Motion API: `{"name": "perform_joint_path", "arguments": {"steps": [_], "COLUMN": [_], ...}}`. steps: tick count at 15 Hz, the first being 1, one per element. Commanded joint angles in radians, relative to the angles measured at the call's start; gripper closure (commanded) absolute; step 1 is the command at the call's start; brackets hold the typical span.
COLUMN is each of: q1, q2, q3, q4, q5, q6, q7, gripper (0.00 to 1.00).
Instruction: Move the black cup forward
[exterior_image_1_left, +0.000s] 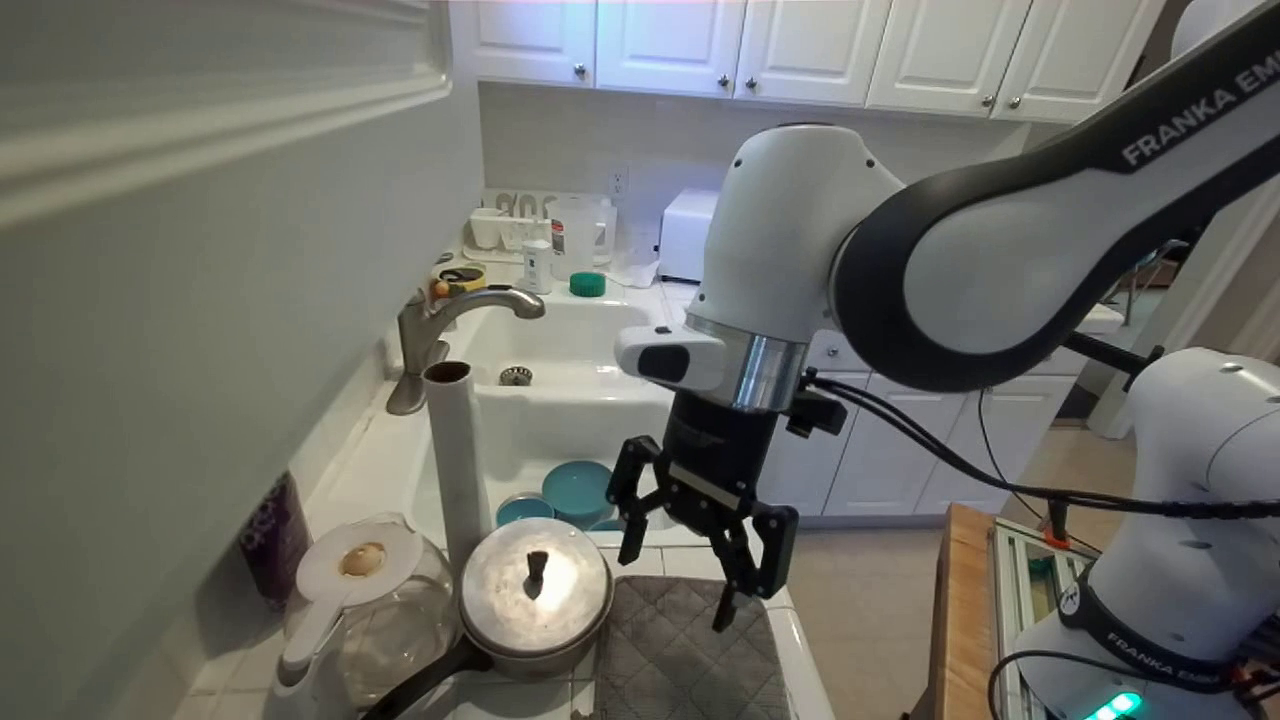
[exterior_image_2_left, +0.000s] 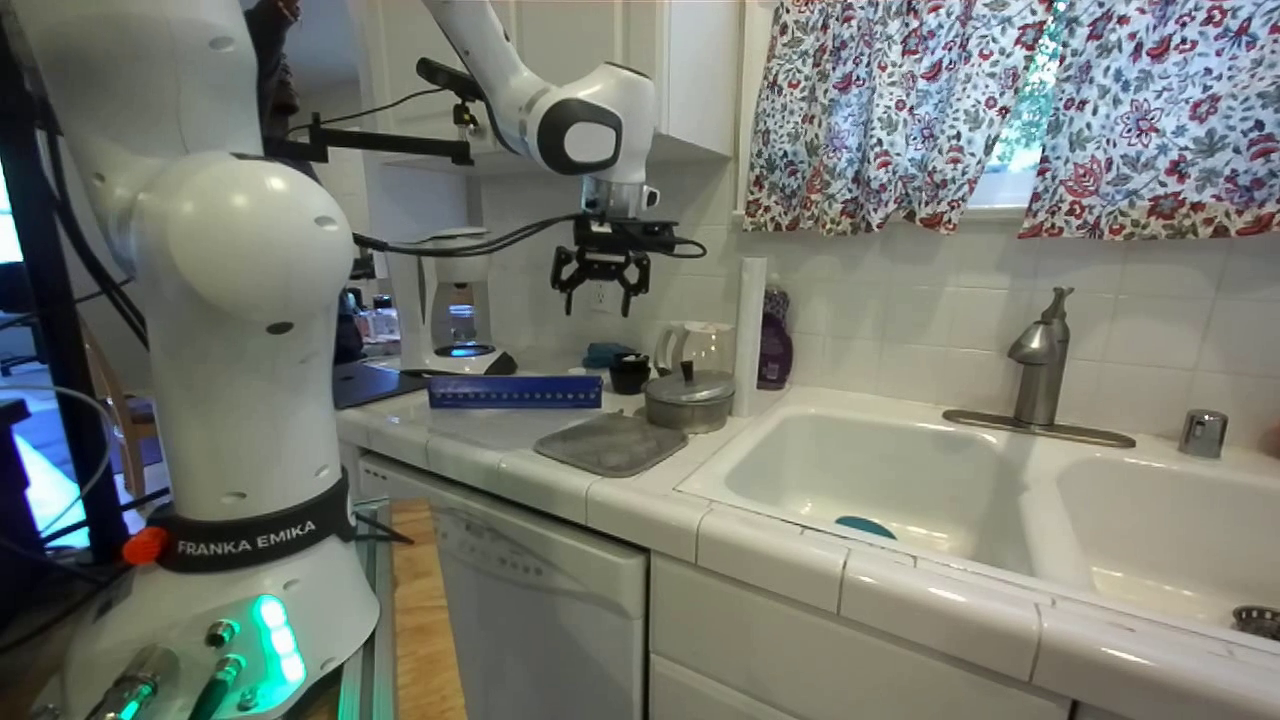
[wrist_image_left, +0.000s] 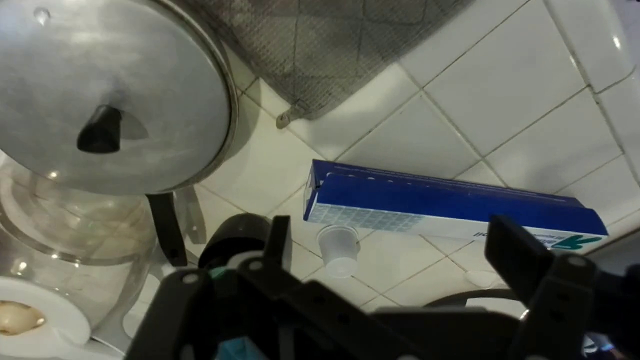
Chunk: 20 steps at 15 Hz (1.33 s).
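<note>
The black cup (exterior_image_2_left: 629, 374) stands on the counter behind the right end of the blue box in an exterior view. In the wrist view the black cup (wrist_image_left: 234, 239) is at the lower left, partly hidden by a finger of my gripper. My gripper (wrist_image_left: 390, 237) is open, with nothing between its fingers. It hangs well above the counter in both exterior views (exterior_image_1_left: 677, 580) (exterior_image_2_left: 597, 304), and the cup lies below it, beyond one finger's side. The cup is out of view in the exterior view that looks along the sink.
A blue box (wrist_image_left: 440, 200) and a small clear cup (wrist_image_left: 338, 250) lie near the black cup. A lidded pot (exterior_image_1_left: 537, 590), a glass carafe (exterior_image_1_left: 385, 620) and an upright white tube (exterior_image_1_left: 455, 460) stand nearby. A grey mat (exterior_image_2_left: 612, 444) borders the sink (exterior_image_2_left: 760, 450).
</note>
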Motion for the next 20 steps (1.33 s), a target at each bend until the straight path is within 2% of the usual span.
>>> {"name": "perform_joint_path", "arguments": {"steps": [1,8,14,15,20], "q1": [0.0,-0.068,-0.143,-0.143,-0.16], "q2": [0.146,0.349,0.555,0.466,0.486], "q3": [0.052,0.193,0.329,0.311,0.329], "q4": [0.095,0.263,0.445,0.357,0.371], "q5": [0.095,0.229,0.269,0.195,0.19], "q6": [0.087,0.248,0.36,0.338,0.342], "q7": [-0.157,-0.374,-0.392,-0.321,-0.32], "gripper": [0.0,0.0,0.0,0.0,0.0]}}
